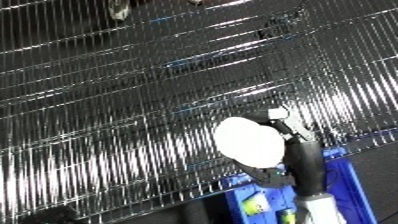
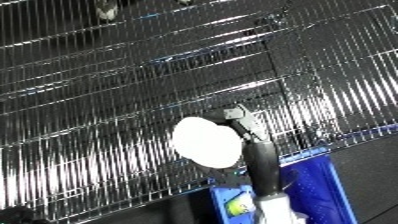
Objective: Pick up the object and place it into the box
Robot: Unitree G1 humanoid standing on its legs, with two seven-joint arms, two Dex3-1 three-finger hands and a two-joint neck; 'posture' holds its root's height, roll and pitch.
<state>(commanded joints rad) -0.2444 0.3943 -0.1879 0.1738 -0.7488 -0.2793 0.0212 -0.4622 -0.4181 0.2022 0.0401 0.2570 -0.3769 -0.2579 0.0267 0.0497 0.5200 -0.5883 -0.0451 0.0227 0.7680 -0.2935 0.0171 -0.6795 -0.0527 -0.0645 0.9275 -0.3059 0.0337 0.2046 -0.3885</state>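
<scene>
Shiny metal wire shelf [image 1: 133,100] above the matt black hand [image 1: 298,150]; smooth white disc [image 1: 249,141]; glossy blue plastic bin [image 2: 311,185] below.

The blue bin [image 2: 313,187] is cut off by the lower edge, and the white round object [image 2: 206,142] and black forearm hide part of its rim. The right robot hand [image 2: 255,156] sits behind that object, so its fingers cannot be made out. Small items [image 2: 236,205] inside the bin, perhaps yellow-green, are too blurred to name. A dark shape [image 1: 119,10] at the top edge is cropped and unclear.
</scene>
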